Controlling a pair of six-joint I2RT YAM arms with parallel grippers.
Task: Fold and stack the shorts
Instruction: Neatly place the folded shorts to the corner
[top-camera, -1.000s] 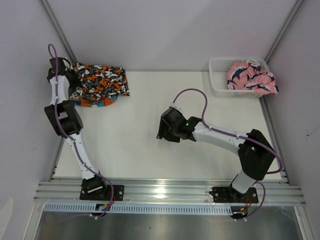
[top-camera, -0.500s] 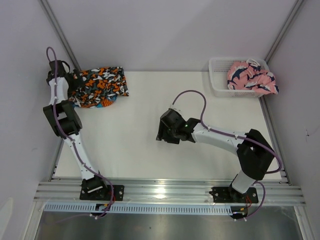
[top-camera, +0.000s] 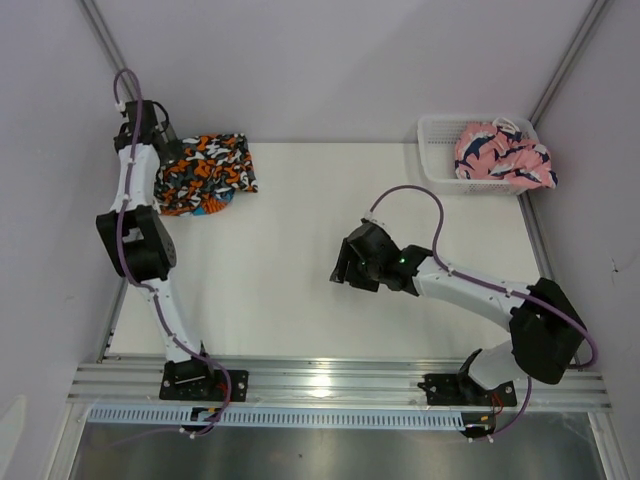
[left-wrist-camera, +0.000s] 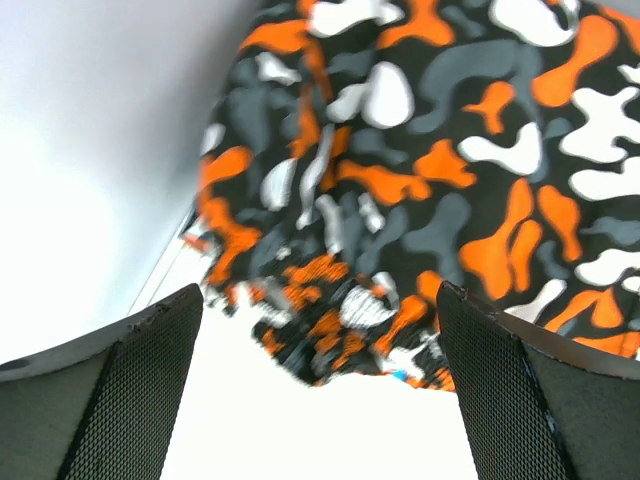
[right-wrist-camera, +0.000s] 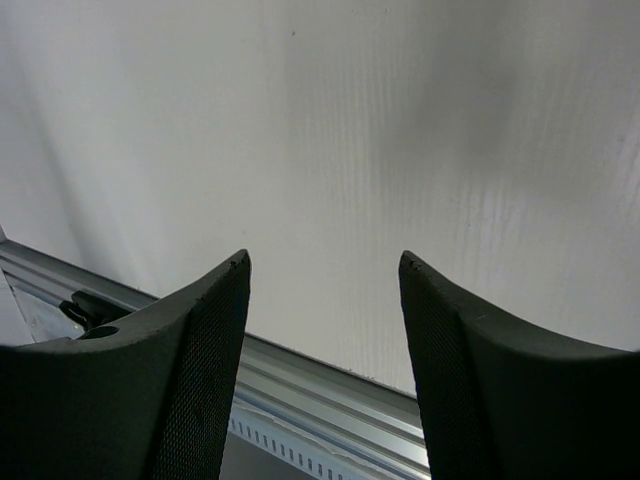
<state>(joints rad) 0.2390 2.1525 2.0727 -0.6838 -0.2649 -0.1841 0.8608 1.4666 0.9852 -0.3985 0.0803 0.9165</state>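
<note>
Soft blotchy shorts (left-wrist-camera: 420, 190), rumpled folded pile

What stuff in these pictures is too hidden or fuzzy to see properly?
1. Top view: the lower shorts are almost wholly covered by the blotched shorts; only an edge peeks out.
2. Top view: the pink cloth in the basket is bunched up, so its kind is unclear.
3. Left wrist view: the blotched shorts' near hem is blurred, and the picture's edges cut them off.

Overhead view from behind; left wrist close on shorts (left-wrist-camera: 420, 200), right wrist on table (right-wrist-camera: 400, 150).
</note>
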